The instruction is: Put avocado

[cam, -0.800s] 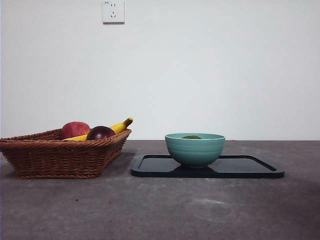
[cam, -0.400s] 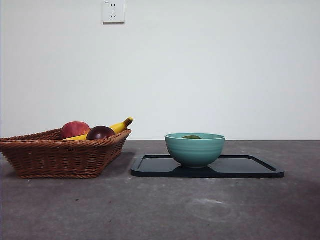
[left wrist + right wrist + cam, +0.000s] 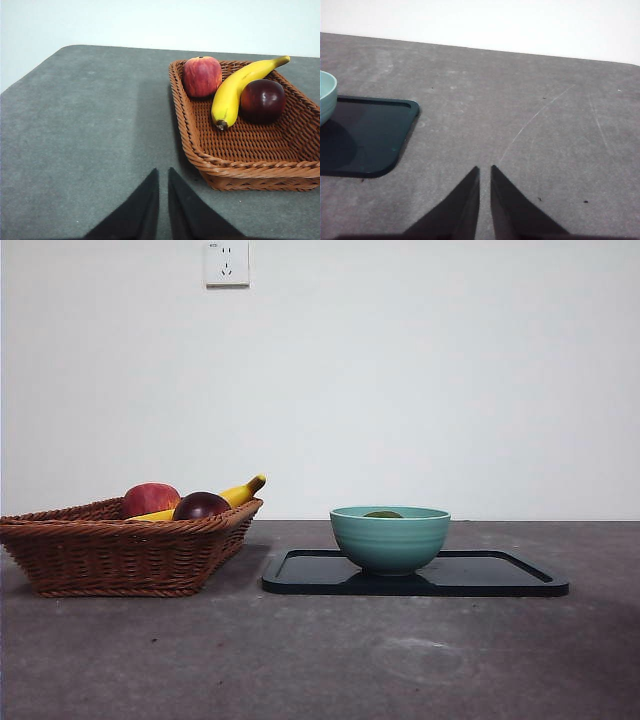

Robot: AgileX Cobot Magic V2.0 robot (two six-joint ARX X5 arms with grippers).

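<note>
The avocado [image 3: 383,514] lies inside the teal bowl [image 3: 390,538]; only its dull green top shows above the rim in the front view. That bowl stands on a black tray [image 3: 500,575]. My left gripper [image 3: 163,175] is shut and holds nothing, hovering over bare table beside the wicker basket [image 3: 250,155]. My right gripper [image 3: 484,172] is shut too, over bare table to the side of the tray [image 3: 365,135], with the bowl's edge [image 3: 326,97] just in view. Neither arm appears in the front view.
The wicker basket [image 3: 120,545] at the left holds a red apple [image 3: 150,498], a banana [image 3: 240,492] and a dark maroon fruit [image 3: 201,506]. A wall socket [image 3: 226,262] is on the back wall. Grey table [image 3: 320,660] spreads in front.
</note>
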